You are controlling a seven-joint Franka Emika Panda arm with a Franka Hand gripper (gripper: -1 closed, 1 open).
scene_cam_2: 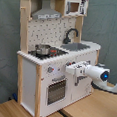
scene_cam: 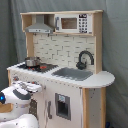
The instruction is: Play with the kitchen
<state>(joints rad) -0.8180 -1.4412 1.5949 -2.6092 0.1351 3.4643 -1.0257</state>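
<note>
The kitchen is a tall white and light-wood toy kitchen, seen in both exterior views. It has a range hood, a microwave, a black faucet, a grey sink and a hob with a small metal pot on it. In the second exterior view the kitchen shows its oven door and knobs. My gripper hovers at the front panel, just right of the knobs and above the oven door. In the first exterior view the gripper sits below the hob's edge.
A grey curtain hangs behind the kitchen. The kitchen stands on a wooden tabletop. My white arm reaches in from the second exterior view's right, with a blue ring on its wrist.
</note>
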